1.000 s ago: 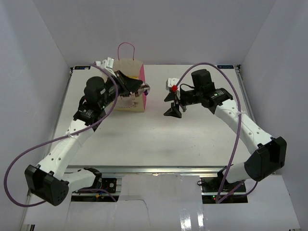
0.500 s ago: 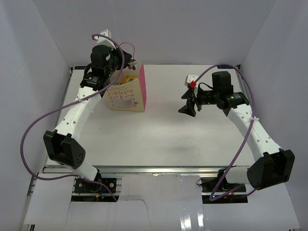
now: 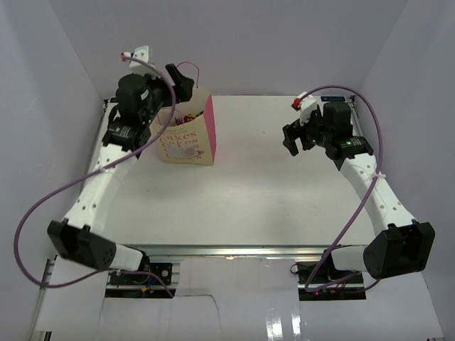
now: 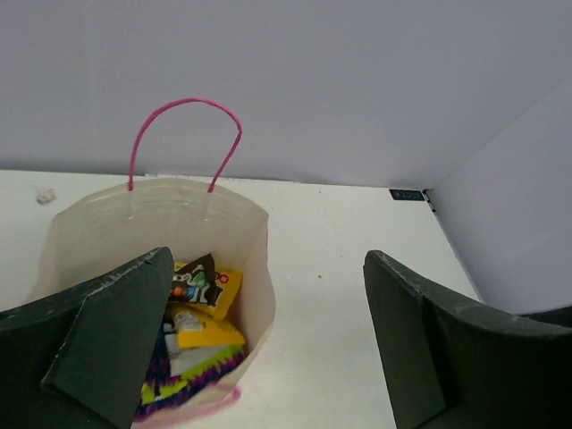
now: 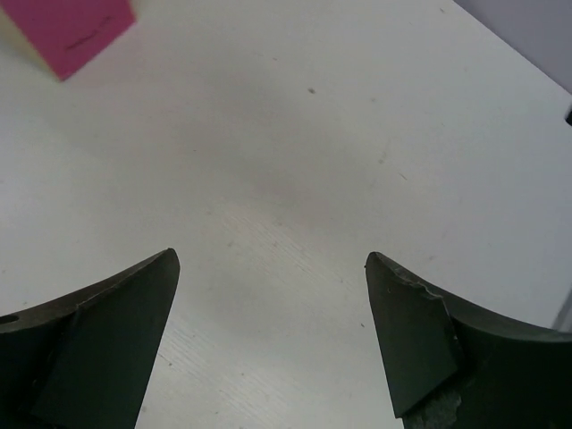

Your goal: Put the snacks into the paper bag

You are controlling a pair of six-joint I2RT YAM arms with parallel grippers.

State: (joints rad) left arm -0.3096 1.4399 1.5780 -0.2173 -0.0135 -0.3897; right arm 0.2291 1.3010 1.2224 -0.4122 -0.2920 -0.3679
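Note:
The paper bag [image 3: 186, 142] stands upright at the back left of the table, cream with a pink side and "Cakes" lettering. In the left wrist view I look down into the paper bag [image 4: 239, 223]. The snacks lie inside it: yellow-orange candy packets [image 4: 204, 332], a dark packet [image 4: 193, 279] and the purple chip bag [image 4: 183, 386]. My left gripper [image 3: 173, 99] hovers over the bag's mouth; the left gripper [image 4: 268, 259] is open and holds nothing. My right gripper [image 3: 295, 138] hangs over bare table to the right; the right gripper [image 5: 268, 255] is open and empty.
White walls enclose the table on three sides. The bag's thin pink handle [image 4: 183, 134] loops up at its far rim. A pink corner of the bag [image 5: 76, 27] shows at the upper left of the right wrist view. Purple cables trail from both arms.
My left gripper has lifted away from the bag's mouth and opened wide. The right arm has drawn back to the right, its jaws spreading a little more.

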